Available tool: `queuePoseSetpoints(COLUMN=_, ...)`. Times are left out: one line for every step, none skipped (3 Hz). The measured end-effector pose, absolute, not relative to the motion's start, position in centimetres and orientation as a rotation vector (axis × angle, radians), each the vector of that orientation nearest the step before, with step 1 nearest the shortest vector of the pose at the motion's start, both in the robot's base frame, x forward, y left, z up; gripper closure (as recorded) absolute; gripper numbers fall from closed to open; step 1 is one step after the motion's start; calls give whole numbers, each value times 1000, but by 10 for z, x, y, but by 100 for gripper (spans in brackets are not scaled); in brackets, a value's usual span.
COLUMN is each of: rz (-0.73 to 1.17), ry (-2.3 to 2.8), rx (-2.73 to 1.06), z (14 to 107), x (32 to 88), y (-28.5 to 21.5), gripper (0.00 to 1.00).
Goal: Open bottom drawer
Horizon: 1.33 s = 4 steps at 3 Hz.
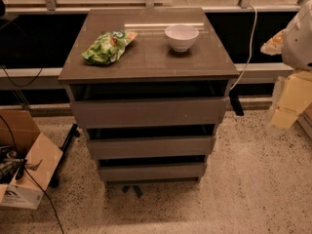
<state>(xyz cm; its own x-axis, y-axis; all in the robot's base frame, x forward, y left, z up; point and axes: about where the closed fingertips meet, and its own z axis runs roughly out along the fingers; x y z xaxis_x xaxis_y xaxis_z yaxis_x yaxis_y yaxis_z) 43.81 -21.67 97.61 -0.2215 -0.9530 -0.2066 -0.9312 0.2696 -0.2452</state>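
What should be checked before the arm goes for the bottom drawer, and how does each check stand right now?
1. Target found: the bottom drawer is the lowest of three fronts: ok.
2. Needs opening: none of its interior shows, so it looks shut: ok.
3. Gripper at the drawer: the gripper hangs at the right edge of the view, apart from the cabinet: not ok.
4. Place to pull: a dark gap shows above the front, but its depth is hidden: cannot tell.
5. Things on top: the chip bag and the white bowl sit back from the front edge: ok.
6. Side clutter: the cardboard box stands left of the cabinet, not before the drawer: ok.
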Motion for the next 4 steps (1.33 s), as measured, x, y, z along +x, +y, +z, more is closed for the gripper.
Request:
queuePoseSetpoints(rz=-98, ry=2232, rx=-1725, z=976, x=438, y=-217, gripper=0)
queuePoseSetpoints(rz=-158, ry=2211, rx=-1764, z=968, x=443, y=-223, gripper=0)
queuePoseSetpoints(rz=-297, ry=2171, rx=-1869, z=934, x=457, y=-239, gripper=0)
queuePoseSetpoints(rz=-400, ry=2164, rx=-1936, z=901, x=473, y=-251, gripper=0)
